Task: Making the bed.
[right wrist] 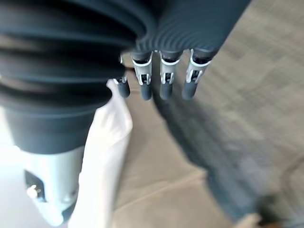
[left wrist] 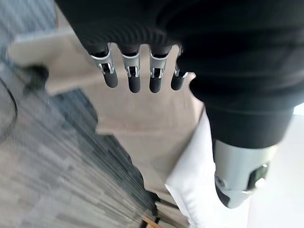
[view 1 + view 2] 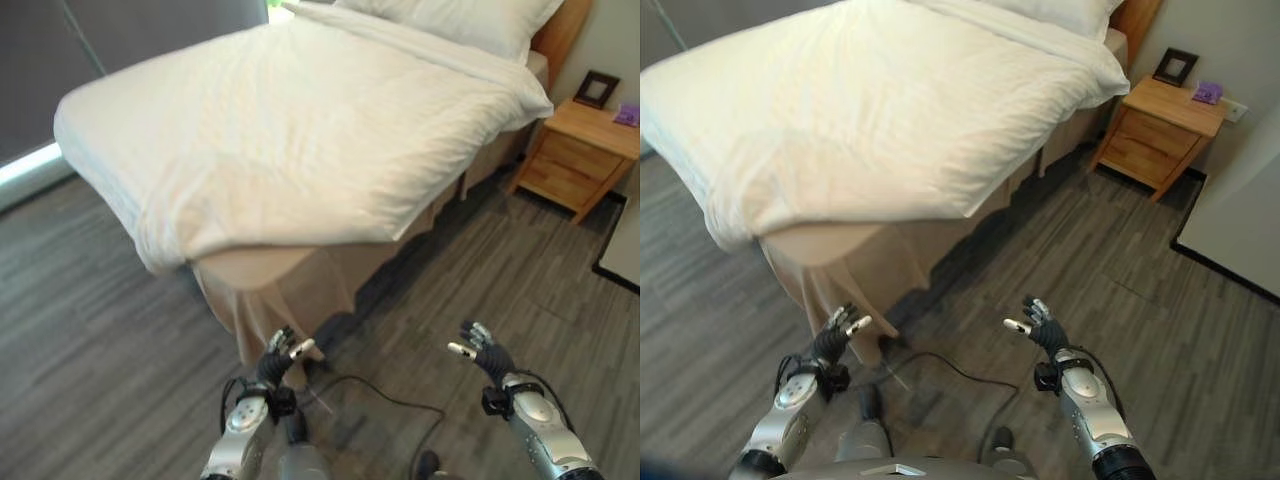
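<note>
Left eye view shows the bed (image 3: 300, 270) ahead with its white duvet (image 3: 290, 130) spread over it and stopping short of the beige near corner, while nearer, low above the grey floor (image 3: 90, 330), left hand (image 3: 277, 362) and right hand (image 3: 484, 353) hang empty, fingers relaxed apart, and a wooden nightstand (image 3: 585, 150) stands far right.

Wooden nightstand (image 3: 582, 153), dark picture frame (image 3: 597, 89) on it, grey plank floor (image 3: 90, 310)
</note>
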{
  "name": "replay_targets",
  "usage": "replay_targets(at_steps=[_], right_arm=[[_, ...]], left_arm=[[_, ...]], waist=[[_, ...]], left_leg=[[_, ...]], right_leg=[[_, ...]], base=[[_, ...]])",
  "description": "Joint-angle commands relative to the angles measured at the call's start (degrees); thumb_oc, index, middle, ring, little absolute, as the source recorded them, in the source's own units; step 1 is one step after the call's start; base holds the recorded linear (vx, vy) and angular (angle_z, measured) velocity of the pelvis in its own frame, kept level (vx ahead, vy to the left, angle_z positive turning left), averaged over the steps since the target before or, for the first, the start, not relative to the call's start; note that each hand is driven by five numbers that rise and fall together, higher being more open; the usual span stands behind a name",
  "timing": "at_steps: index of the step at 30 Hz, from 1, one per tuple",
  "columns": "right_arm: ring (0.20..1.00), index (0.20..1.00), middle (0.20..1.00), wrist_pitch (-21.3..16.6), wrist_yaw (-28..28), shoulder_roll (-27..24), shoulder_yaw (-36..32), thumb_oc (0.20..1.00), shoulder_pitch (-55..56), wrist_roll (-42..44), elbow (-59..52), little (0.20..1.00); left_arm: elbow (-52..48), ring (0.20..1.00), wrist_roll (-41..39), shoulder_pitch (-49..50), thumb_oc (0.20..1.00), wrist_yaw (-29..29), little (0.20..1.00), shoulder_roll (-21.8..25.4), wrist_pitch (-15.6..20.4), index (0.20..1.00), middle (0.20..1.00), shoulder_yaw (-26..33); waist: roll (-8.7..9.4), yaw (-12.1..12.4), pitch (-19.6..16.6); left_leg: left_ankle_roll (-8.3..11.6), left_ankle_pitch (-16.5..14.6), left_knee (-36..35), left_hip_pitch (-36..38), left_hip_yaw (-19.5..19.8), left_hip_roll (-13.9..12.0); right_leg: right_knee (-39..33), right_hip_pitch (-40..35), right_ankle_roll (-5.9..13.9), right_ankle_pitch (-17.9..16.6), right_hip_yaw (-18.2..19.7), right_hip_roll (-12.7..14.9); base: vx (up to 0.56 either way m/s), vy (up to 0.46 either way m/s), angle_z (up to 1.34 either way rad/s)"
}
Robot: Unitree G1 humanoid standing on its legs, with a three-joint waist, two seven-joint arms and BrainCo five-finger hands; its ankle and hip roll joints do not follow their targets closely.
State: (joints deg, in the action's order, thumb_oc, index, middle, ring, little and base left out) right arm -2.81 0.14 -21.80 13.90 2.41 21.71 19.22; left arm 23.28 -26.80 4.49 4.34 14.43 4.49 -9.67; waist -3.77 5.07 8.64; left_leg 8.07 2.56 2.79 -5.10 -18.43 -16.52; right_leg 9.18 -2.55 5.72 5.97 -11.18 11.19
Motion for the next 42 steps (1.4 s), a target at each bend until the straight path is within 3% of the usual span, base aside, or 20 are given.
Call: replay_targets(at_steps=[1, 2, 3, 5, 7, 8, 9, 11, 12, 13, 16, 20, 28, 42], right_arm=[[1.000, 1.000, 1.000, -2.4, 0.6, 1.4, 0.8, 1.000, 0.5, -2.1, -5.4, 1.000], [1.000, 1.000, 1.000, -2.2, 0.8, 2.2, 1.5, 1.000, 1.1, -2.4, -5.1, 1.000], [1.000, 1.000, 1.000, -2.0, 0.9, 2.7, 2.2, 1.000, 0.9, -2.8, -5.1, 1.000], [1.000, 1.000, 1.000, -2.1, 1.1, 3.1, 3.1, 1.000, 0.1, -2.9, -5.5, 1.000], [1.000, 1.000, 1.000, -1.9, 1.7, 3.0, 4.4, 1.000, -1.2, -4.1, -5.8, 1.000], [1.000, 1.000, 1.000, -1.8, 1.7, 3.1, 4.6, 1.000, -1.3, -4.1, -6.1, 1.000], [1.000, 1.000, 1.000, -1.7, 2.0, 3.1, 4.6, 1.000, -1.1, -3.8, -6.5, 1.000], [1.000, 1.000, 1.000, -1.4, 3.0, 2.5, 3.7, 1.000, 0.0, -3.2, -6.0, 1.000], [1.000, 1.000, 1.000, -1.4, 3.0, 2.4, 3.7, 1.000, 0.0, -3.2, -6.0, 1.000], [1.000, 1.000, 1.000, -1.3, 2.9, 2.3, 3.1, 1.000, 0.9, -3.3, -5.3, 1.000], [1.000, 1.000, 1.000, -1.1, 2.7, 2.2, 2.3, 1.000, 3.0, -4.5, -5.4, 1.000], [1.000, 1.000, 1.000, -1.2, 4.0, 1.4, 2.2, 1.000, 1.9, -3.8, -5.1, 1.000], [1.000, 1.000, 1.000, -1.5, 3.5, 0.7, 1.5, 1.000, 0.6, -4.8, -6.4, 1.000], [1.000, 1.000, 1.000, -1.1, 3.8, 0.3, -1.4, 1.000, 4.4, -4.4, -5.3, 1.000]], left_arm=[[-4.9, 1.000, -0.5, 1.1, 1.000, 0.3, 1.000, 2.9, 2.9, 1.000, 1.000, 1.7], [-4.9, 1.000, 0.0, 0.7, 1.000, 0.3, 1.000, 3.3, 2.7, 1.000, 1.000, 1.3], [-5.2, 1.000, 0.3, -0.1, 1.000, 0.5, 1.000, 3.9, 2.6, 1.000, 1.000, 0.8], [-6.1, 1.000, 0.1, -1.9, 1.000, 0.7, 1.000, 4.7, 2.7, 1.000, 1.000, 0.4], [-7.0, 1.000, 1.1, -3.8, 1.000, 0.1, 1.000, 6.3, 2.7, 1.000, 1.000, -0.1], [-7.2, 1.000, 1.6, -4.1, 1.000, 0.2, 1.000, 6.6, 2.7, 1.000, 1.000, 0.1], [-7.2, 1.000, 1.6, -4.3, 1.000, 0.3, 1.000, 6.6, 2.7, 1.000, 1.000, 0.2], [-7.2, 1.000, 1.6, -4.1, 1.000, -0.5, 1.000, 6.6, 3.1, 1.000, 1.000, -0.5], [-7.2, 1.000, 1.6, -4.1, 1.000, -0.5, 1.000, 6.6, 3.1, 1.000, 1.000, -0.5], [-6.6, 1.000, 2.4, -4.0, 1.000, -0.7, 1.000, 6.4, 2.8, 1.000, 1.000, -0.6], [-6.8, 1.000, 3.3, -3.0, 1.000, -1.1, 1.000, 5.5, 2.7, 1.000, 1.000, -1.4], [-7.5, 1.000, 2.3, 0.6, 1.000, -3.0, 1.000, 4.4, 2.9, 1.000, 1.000, -1.0], [-6.9, 1.000, 0.5, 3.5, 1.000, -2.8, 1.000, 4.3, 1.9, 1.000, 1.000, 0.8], [-8.5, 1.000, 3.2, 1.3, 1.000, -3.2, 1.000, 4.6, 1.9, 1.000, 1.000, -0.3]], waist=[[4.27, -0.3, -5.1], [5.37, 0.0, -5.2], [5.96, 0.3, -4.7], [5.70, -0.5, -3.0], [4.00, -2.8, -0.5], [3.55, -3.8, 0.1], [3.36, -4.8, 0.4], [3.72, -6.8, 0.9], [3.62, -6.9, 0.9], [4.70, -7.2, 0.8], [5.69, -6.8, 0.3], [5.89, -5.1, -2.4], [5.75, -4.0, -3.5], [5.04, -6.2, -3.4]], left_leg=[[-0.87, 11.9, -1.0, -7.9, 0.7, 1.4], [-2.08, 10.2, 1.8, -8.1, 0.8, 3.1], [-3.88, 8.0, 3.2, -8.0, 0.5, 4.9], [-6.93, 5.3, 3.3, -6.0, 0.0, 7.7], [-9.50, 2.3, 0.3, -0.6, -0.3, 10.4], [-9.77, 2.0, -1.7, 1.8, -0.3, 11.0], [-9.37, 1.8, -3.3, 3.5, -0.4, 11.4], [-8.51, 0.9, -6.7, 6.8, 1.2, 12.9], [-8.44, 0.9, -6.7, 6.9, 1.3, 12.8], [-7.59, -0.1, -7.5, 8.6, 2.6, 13.8], [-7.56, -1.0, -7.4, 9.5, 3.9, 14.2], [-6.86, -0.7, -7.8, 8.9, 4.3, 13.8], [-5.77, -0.8, -7.8, 9.0, 5.2, 13.1], [-5.21, -1.2, -7.8, 9.9, 3.8, 12.9]], right_leg=[[-6.0, -15.5, 4.09, -0.9, -0.9, 3.2], [-2.3, -14.8, 5.01, -5.1, -0.7, 5.8], [4.4, -11.9, 4.49, -10.9, 0.4, 7.9], [16.2, -5.4, 3.77, -21.7, 2.9, 9.7], [23.8, 2.1, 4.20, -25.5, 2.3, 11.4], [24.1, 5.7, 4.34, -25.3, 1.3, 12.5], [21.2, 7.1, 4.39, -22.6, -1.0, 12.6], [9.7, 10.1, 3.97, -16.1, -4.6, 7.7], [9.6, 9.9, 3.91, -16.1, -4.8, 7.6], [-1.4, 8.8, 4.39, -14.7, -5.3, 4.5], [-3.5, 5.8, 4.78, -13.9, -2.9, 3.1], [-9.9, 1.9, 4.26, -13.3, -5.4, 1.6], [-12.6, -0.6, 3.83, -11.7, -6.0, 0.2], [-13.1, -0.4, 4.21, -12.1, -4.2, -0.3]], base=[[0.47, 0.306, 0.03], [0.42, 0.319, 0.16], [0.37, 0.339, -0.14], [0.29, 0.418, -0.20], [0.41, 0.536, 0.23], [0.48, 0.409, -0.21], [0.49, 0.235, -0.44], [0.41, 0.096, -0.13], [0.33, -0.039, 0.31], [0.22, -0.037, 0.28], [0.23, -0.037, 0.48], [0.19, -0.061, 0.41], [0.10, -0.048, 0.05], [0.01, -0.009, -0.12]])
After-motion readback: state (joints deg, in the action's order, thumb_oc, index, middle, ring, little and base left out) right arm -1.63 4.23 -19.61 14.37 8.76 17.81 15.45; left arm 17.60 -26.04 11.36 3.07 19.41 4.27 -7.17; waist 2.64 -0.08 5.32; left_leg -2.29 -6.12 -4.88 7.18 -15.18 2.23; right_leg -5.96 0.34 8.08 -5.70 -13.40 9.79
